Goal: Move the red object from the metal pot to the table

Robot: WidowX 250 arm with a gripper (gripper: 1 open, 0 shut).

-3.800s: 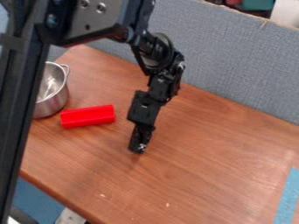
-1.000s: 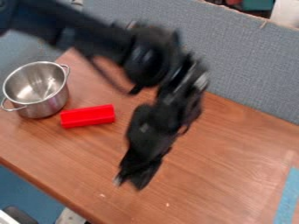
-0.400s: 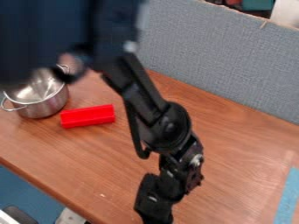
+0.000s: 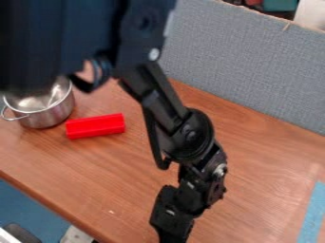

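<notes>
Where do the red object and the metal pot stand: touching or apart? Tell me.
Apart. The camera view shows bare table between the red object and the metal pot.

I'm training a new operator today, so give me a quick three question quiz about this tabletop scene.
1. True or false: the small bright red rectangular block lies inside the shiny round silver steel pot.
2. Multiple choice: the red block rests on A) the brown wooden tabletop, B) the pot's rim, C) the grey wall panel behind the table.
3. Short answer: in this view, on which side of the pot does the block lie?

Key: 1. False, it lies outside the pot. 2. A. 3. To the pot's right, a little nearer the camera, with a small gap between them.
</notes>
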